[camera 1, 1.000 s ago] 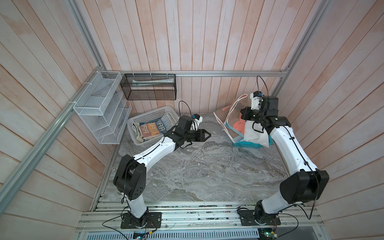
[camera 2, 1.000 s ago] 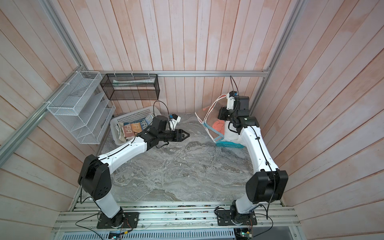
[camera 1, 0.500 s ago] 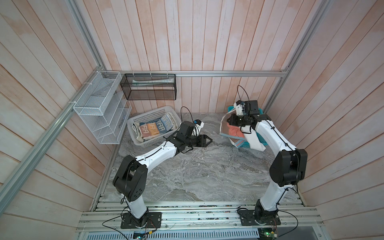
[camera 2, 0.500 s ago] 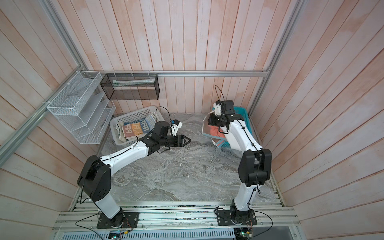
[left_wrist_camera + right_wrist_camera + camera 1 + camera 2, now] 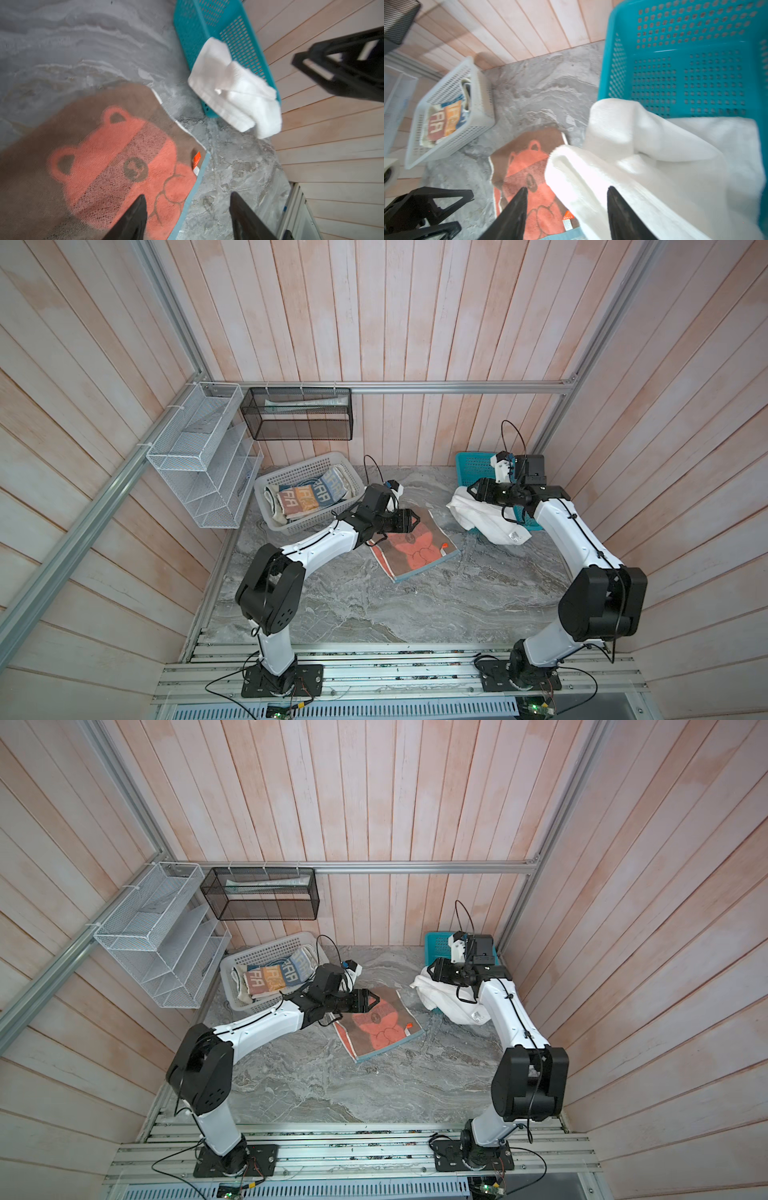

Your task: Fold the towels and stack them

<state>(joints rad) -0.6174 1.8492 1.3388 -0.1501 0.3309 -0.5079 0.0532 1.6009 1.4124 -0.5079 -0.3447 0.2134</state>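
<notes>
A salmon-brown towel (image 5: 415, 549) (image 5: 380, 1029) with a bear print lies flat mid-table, and a blue strip shows along one edge (image 5: 195, 187). My left gripper (image 5: 417, 520) (image 5: 376, 1001) (image 5: 188, 196) hangs open just above it, empty. A plain white towel (image 5: 486, 520) (image 5: 451, 1004) (image 5: 654, 166) spills crumpled over the rim of a teal basket (image 5: 471, 466) (image 5: 685, 62). Over that towel's near fold my right gripper (image 5: 471, 491) (image 5: 433, 971) (image 5: 567, 189) stands open, holding nothing. A lettered towel (image 5: 307, 497) (image 5: 272, 975) lies folded in the white basket.
The white basket (image 5: 272, 485) (image 5: 232, 965) (image 5: 477, 83) stands at the back left, close behind my left arm. A white wire rack (image 5: 195, 456) and a black mesh bin (image 5: 299, 414) hang on the walls. Wooden walls close in on three sides.
My right gripper swung the salmon-brown towel inward and let go, so it now lies flat. That gripper opened and drew back over the white towel. My left gripper barely moved and stayed open.
</notes>
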